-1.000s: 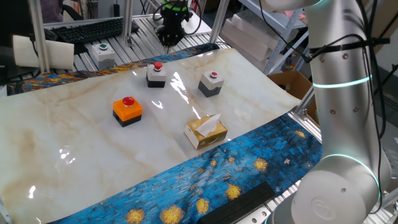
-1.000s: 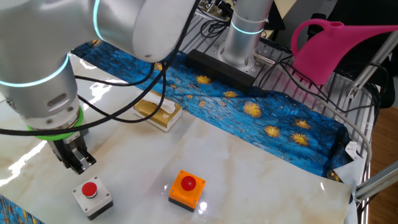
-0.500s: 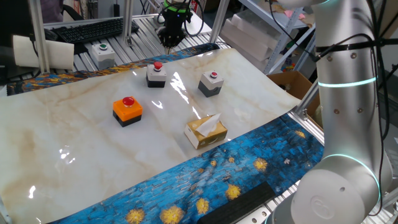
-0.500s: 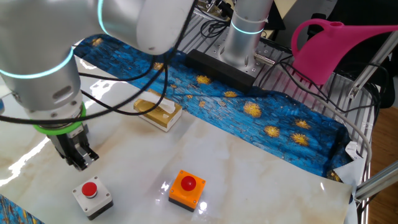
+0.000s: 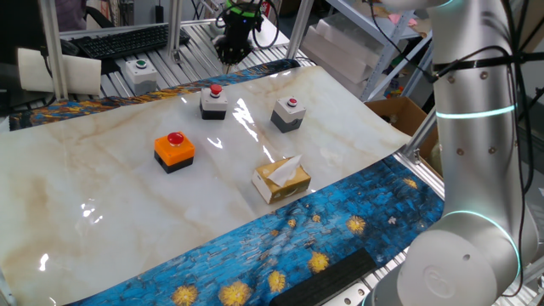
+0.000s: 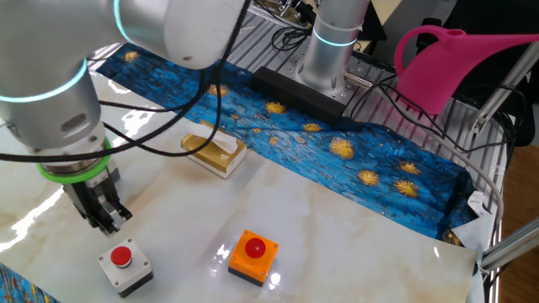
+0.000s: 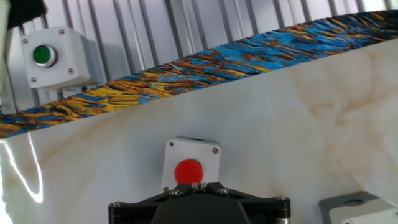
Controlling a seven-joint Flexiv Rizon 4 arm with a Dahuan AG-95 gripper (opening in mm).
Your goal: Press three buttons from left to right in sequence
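In hand view and one fixed view: green-button box (image 7: 51, 57) beyond grey button (image 7: 189, 165).

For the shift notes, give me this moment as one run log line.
gripper: shut, above grey button box, not touching | orange button box: untouched | second grey box: untouched | tissue box: mid-table
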